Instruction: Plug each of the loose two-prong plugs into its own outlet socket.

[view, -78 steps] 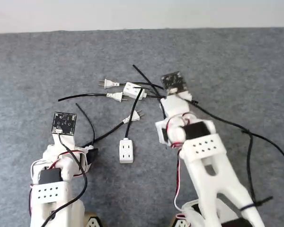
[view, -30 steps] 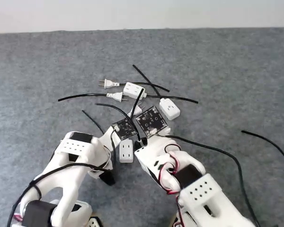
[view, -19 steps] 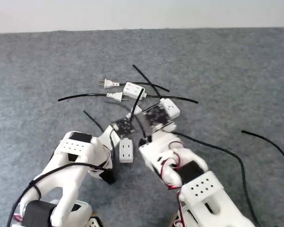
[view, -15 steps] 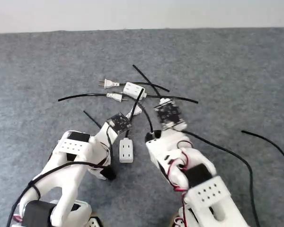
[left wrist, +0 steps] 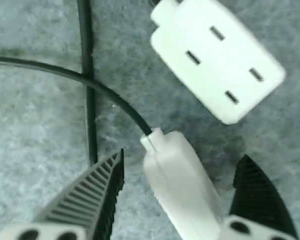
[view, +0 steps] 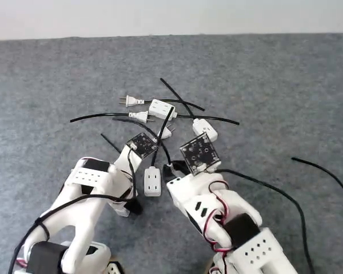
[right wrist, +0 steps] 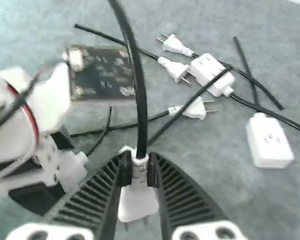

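My right gripper point(right wrist: 138, 160) is shut on a white two-prong plug point(right wrist: 137, 197), whose black cable rises from between the fingers. In the high view the right gripper point(view: 170, 167) hangs just right of a white outlet socket point(view: 152, 181). My left gripper point(left wrist: 184, 157) is open over the carpet, with another white socket point(left wrist: 180, 185) lying between its fingers, apart from both. The first socket point(left wrist: 217, 60) lies just beyond that one. Three loose plugs point(view: 131, 101) point(view: 140, 116) point(view: 164, 133) lie farther back.
Two more white sockets point(view: 160, 108) point(view: 204, 130) lie among crossing black cables on the grey carpet. The left arm's wrist board point(view: 140, 144) stands close to the right one point(view: 200, 153). A cable end point(view: 314, 165) lies at the right.
Both arms came in from apart to the near socket. In the last half second the right wrist drew back toward the front, while the left arm hardly moved.
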You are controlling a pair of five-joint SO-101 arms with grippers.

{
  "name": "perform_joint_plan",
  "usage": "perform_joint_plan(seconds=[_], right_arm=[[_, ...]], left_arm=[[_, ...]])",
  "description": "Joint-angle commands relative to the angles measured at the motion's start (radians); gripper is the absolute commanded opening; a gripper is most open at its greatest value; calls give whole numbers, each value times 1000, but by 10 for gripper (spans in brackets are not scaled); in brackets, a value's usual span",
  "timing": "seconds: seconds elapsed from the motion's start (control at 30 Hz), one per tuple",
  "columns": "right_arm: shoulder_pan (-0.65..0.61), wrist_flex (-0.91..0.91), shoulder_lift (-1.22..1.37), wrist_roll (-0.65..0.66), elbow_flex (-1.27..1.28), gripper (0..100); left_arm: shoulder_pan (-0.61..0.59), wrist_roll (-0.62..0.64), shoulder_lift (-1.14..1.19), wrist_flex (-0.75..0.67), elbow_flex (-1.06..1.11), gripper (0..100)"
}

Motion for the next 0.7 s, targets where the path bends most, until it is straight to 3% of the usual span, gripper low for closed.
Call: perform_joint_plan(seconds=[0.0,0.13,0.47,0.67], right_arm=[[-27,-61,71,9,-17,8],[-61,-107,143,12,-17,8],[-56,-153,248,15,-64,8],[-53,-174,335,12,-118,8]], left_arm=[[25,5,-3,-18,-45,331],[25,-8,-8,-18,-45,331],[25,-172,-31,28,-21,331],[29,-183,-138,-2,54,331]])
